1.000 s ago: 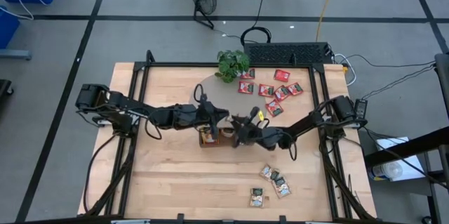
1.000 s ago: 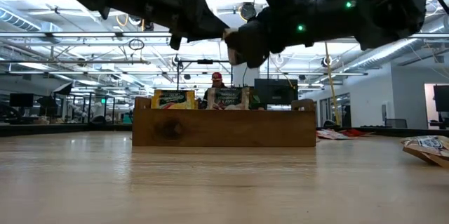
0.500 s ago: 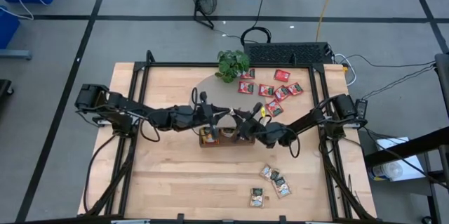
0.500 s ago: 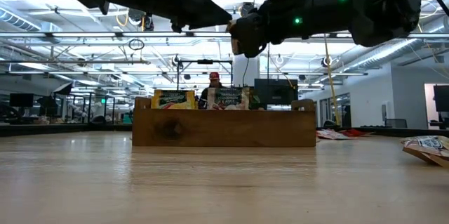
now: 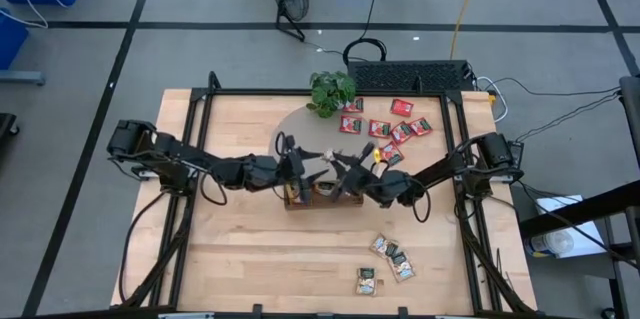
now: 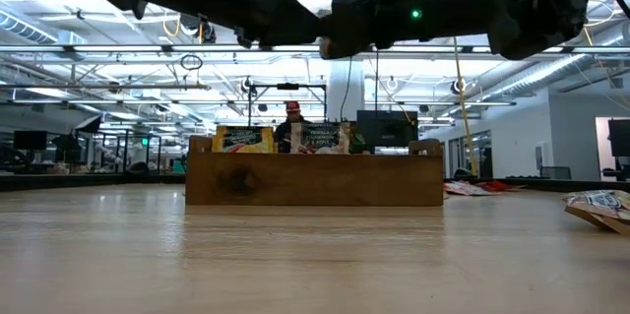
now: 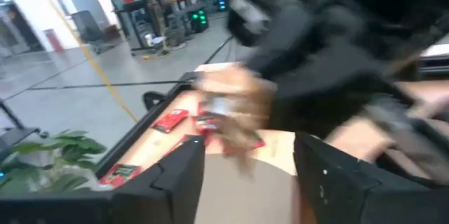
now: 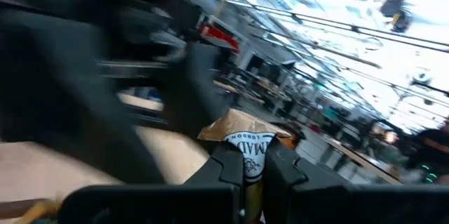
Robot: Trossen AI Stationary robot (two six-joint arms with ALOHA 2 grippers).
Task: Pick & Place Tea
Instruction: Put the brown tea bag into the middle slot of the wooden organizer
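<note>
A pale beige tea packet [image 8: 245, 136] [image 7: 228, 108] hangs in the air over the wooden tray [image 5: 300, 205] at the table's middle, with my right gripper [image 8: 245, 164] [image 5: 336, 166] shut on it. My left gripper [image 7: 247, 147] [image 5: 306, 159] faces it from the left, open. Its fingers stand wide apart on either side of the packet without touching it. Two packets [image 6: 241, 139] [image 6: 320, 137] stand upright in the tray [image 6: 315, 181]. Red tea packets [image 5: 385, 124] lie at the far right, and beige ones [image 5: 388, 259] at the near right. My right gripper pinches the beige packet between its two fingers at the edge nearest them [image 8: 247, 155]. The rest of the packet sticks out past the fingertips. The fingers come about level from the table's right. The packet is lifted clear, above the tray.
A leafy potted plant [image 5: 330, 91] stands at the far edge behind the tray. Loose beige packets [image 6: 598, 206] lie on the table's right near side. The two arms meet closely above the tray. A person in a red cap [image 6: 292, 117] shows in the room beyond.
My right gripper has gone up and toward the far edge, a little toward the left gripper, carrying the beige packet. Both grippers stand higher above the tray than before.
</note>
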